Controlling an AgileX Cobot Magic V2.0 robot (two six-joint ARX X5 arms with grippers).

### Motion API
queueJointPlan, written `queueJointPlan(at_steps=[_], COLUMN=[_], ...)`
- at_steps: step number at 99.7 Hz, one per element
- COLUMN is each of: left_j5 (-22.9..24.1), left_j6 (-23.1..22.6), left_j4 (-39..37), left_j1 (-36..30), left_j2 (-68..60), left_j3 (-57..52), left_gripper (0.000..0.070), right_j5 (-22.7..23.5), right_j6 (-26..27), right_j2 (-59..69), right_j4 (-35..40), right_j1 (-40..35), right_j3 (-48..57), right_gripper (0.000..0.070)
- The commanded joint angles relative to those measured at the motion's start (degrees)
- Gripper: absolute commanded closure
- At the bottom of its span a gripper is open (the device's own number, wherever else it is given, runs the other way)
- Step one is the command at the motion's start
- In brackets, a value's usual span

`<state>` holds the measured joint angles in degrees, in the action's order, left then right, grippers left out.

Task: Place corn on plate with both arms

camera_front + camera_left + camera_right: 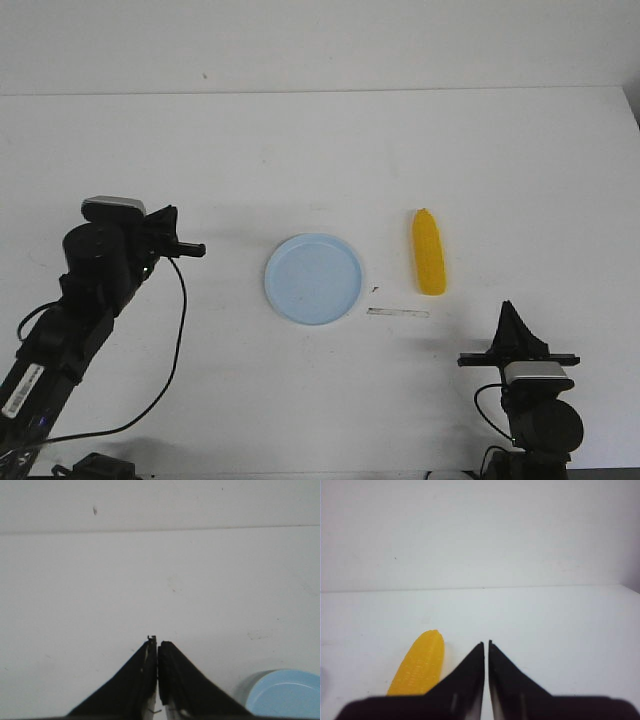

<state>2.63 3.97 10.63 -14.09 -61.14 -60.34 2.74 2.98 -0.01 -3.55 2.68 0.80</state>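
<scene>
The yellow corn lies on the white table, right of the pale blue plate, its pointed end away from me. In the right wrist view the corn sits beside the shut fingers, apart from them. My right gripper is shut and empty, near the table's front edge, in front of the corn and a little to its right. My left gripper is shut and empty, left of the plate, pointing toward the table's far edge. The plate's rim shows in a corner of the left wrist view. In the wrist views the left gripper and the right gripper both show jaws closed.
A thin strip of tape lies on the table between the plate and the right gripper. A black cable hangs from the left arm. The table's far edge meets a white wall.
</scene>
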Motion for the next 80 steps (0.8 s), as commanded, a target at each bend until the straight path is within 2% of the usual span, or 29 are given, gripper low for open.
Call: queueJointPlan(at_steps=[1, 23, 40, 56, 74, 80], left_j5=[0.04, 0.00, 0.00, -0.02, -0.04, -0.04], left_j6=[-6.08, -5.92, -6.10, -5.55, -1.42, -1.27], left_j4=[-0.85, -10.75, -17.84, -18.36, -18.43, -18.40], left_j1=[1.73, 10.62, 14.99, 16.33, 16.20, 16.20], left_j2=[1.86, 13.18, 22.12, 28.79, 34.07, 35.36], left_j3=[0.09, 9.31, 18.47, 26.88, 35.93, 37.99], left_gripper=[0.0699, 0.0699, 0.0699, 0.0699, 0.0699, 0.0699], right_j5=[-0.17, -0.17, -0.17, -0.17, -0.20, -0.17], right_j6=[-0.22, -0.22, -0.22, -0.22, -0.22, -0.22], right_j2=[0.09, 0.09, 0.09, 0.09, 0.09, 0.07], right_j4=[-0.68, -0.68, -0.68, -0.68, -0.68, -0.68], right_j1=[0.02, 0.02, 0.02, 0.02, 0.02, 0.02], right_j3=[-0.07, -0.07, -0.07, -0.07, -0.07, -0.07], right_gripper=[0.0687, 0.0687, 0.0687, 0.0687, 0.0687, 0.0687])
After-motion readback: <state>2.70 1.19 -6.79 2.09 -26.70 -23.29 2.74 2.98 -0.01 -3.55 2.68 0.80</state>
